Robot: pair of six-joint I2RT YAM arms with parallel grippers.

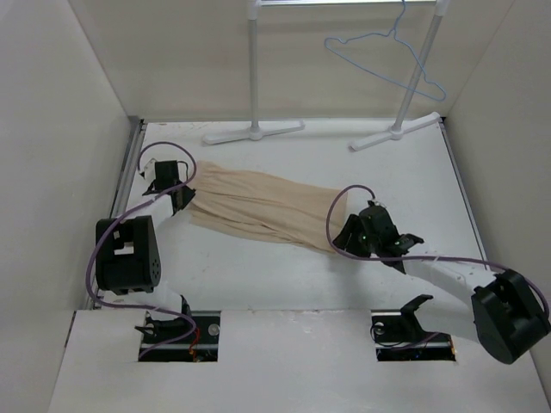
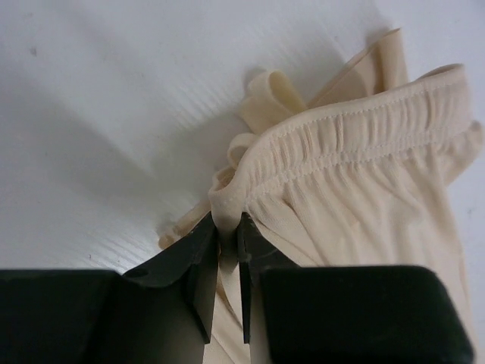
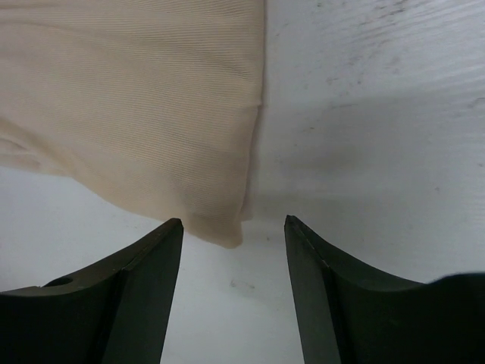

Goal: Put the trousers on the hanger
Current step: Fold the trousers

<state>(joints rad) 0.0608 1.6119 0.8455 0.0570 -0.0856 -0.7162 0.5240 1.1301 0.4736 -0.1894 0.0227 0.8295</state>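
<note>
The beige trousers (image 1: 258,206) lie flat across the table, waistband at the left, leg ends at the right. My left gripper (image 1: 179,196) is shut on the corner of the elastic waistband (image 2: 227,205), fabric pinched between its jaws (image 2: 229,227). My right gripper (image 1: 343,239) stands open just off the leg ends, with the hem corner (image 3: 220,227) lying in front of its jaws (image 3: 233,224) and nothing between them. The light-blue wire hanger (image 1: 387,53) hangs on the white rack at the back right, far from both grippers.
The white garment rack stands at the back with two posts (image 1: 254,64) (image 1: 417,73) and flat feet (image 1: 252,132) (image 1: 396,132). White walls enclose the table on the left, back and right. Purple cables (image 1: 155,155) loop off both arms.
</note>
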